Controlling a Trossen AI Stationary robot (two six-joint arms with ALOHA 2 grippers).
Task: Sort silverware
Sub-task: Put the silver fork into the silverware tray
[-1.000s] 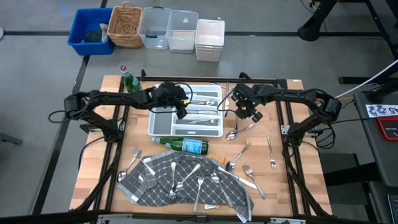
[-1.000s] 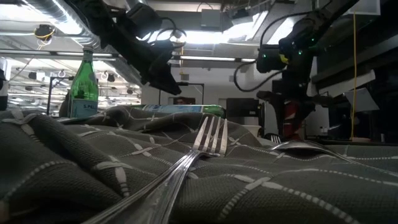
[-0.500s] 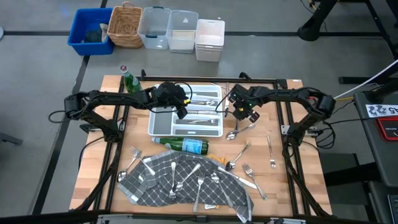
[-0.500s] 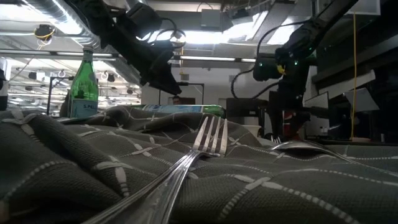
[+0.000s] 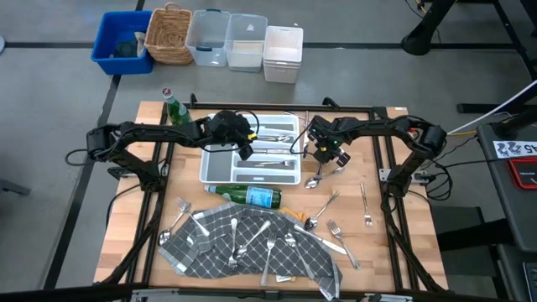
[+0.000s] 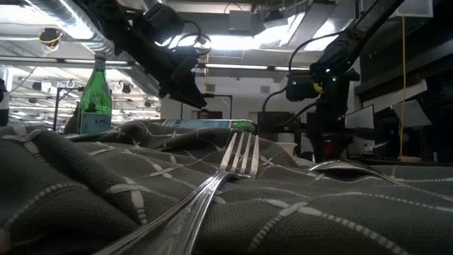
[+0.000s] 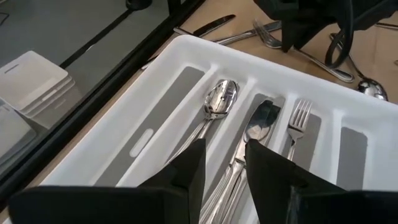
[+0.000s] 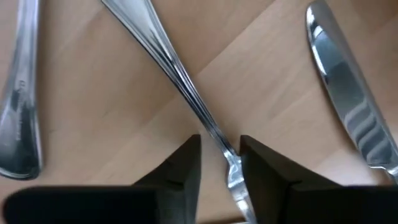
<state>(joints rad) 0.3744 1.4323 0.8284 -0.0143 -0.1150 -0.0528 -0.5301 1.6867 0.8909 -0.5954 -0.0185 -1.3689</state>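
The silverware lies scattered. Some pieces sit in the white tray, several on the checked cloth, and others on bare wood to the tray's right. My right gripper points down just right of the tray. Its fingers are open and stand close on either side of the thin neck of one silver piece lying flat on the wood. A knife blade and another handle lie beside it. My left gripper hovers open over the tray, above a spoon and a fork.
A green bottle lies between tray and cloth, and another stands at the tray's far left corner. Bins and a basket sit on the floor beyond the table. Loose forks and spoons lie on the right half.
My right gripper has gone down toward the table, onto the silver piece beside the tray.
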